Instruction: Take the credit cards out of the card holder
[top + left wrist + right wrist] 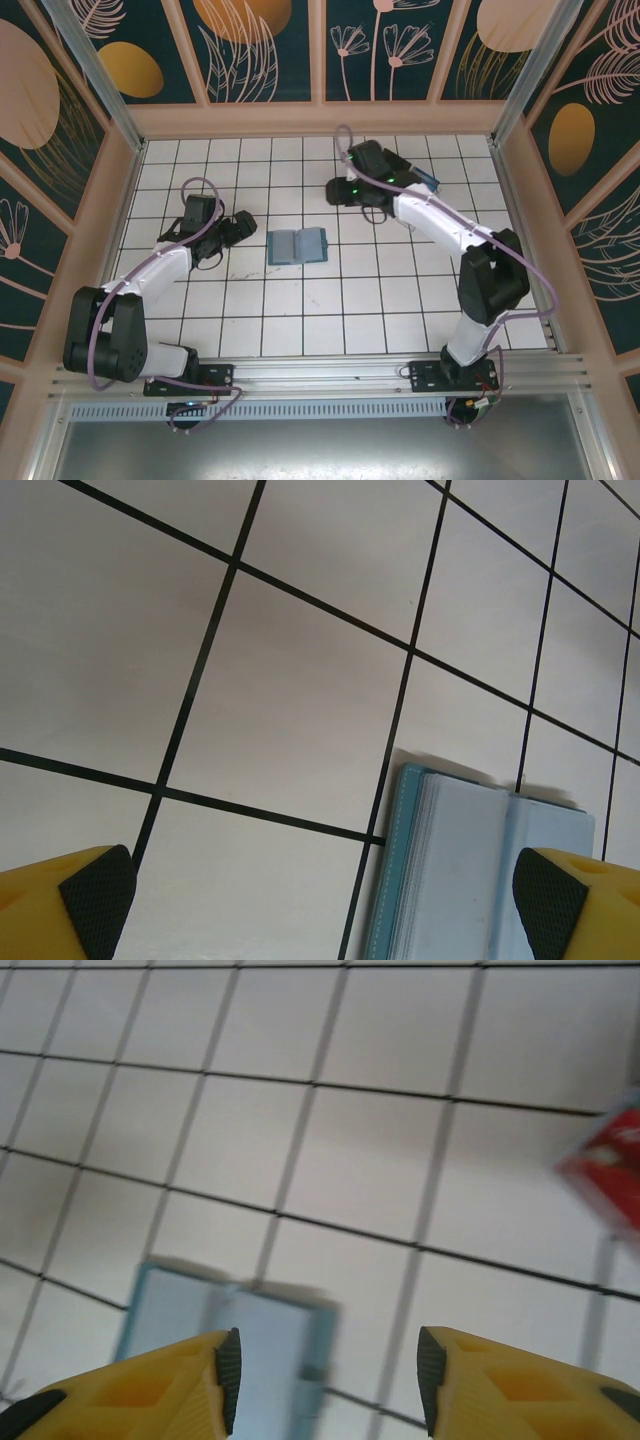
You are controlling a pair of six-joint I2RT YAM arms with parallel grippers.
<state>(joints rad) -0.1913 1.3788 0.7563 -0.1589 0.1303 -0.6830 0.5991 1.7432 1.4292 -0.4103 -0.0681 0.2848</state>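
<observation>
Near the middle of the white tiled table (300, 320), the card holder (297, 246) lies spread open like a small book, its two halves flat on either side of a central fold. From above it reads as a slim blue-grey rectangle. In the left wrist view the card holder (480, 870) shows pale blue-grey inner leaves and a teal outer edge with a line of light stitching along its 9 o'clock border; it casts a narrow shadow toward 12 o'clock. In the right wrist view the card holder (250, 1330) is blurred, a pale blue shape with a darker teal rim.

The left fingers (238, 228) sit near the holder at its 10 o'clock, apart from it. The left fingers (95, 905) are spread wide, with bare tile and part of the holder between them.

The right fingers (342, 192) are at the holder's 1 o'clock, also apart from it. The right fingers (180, 1390) stand parted and grip nothing.

At 3 o'clock in the right wrist view is the red corner of a box, too blurred to make out in detail.
</observation>
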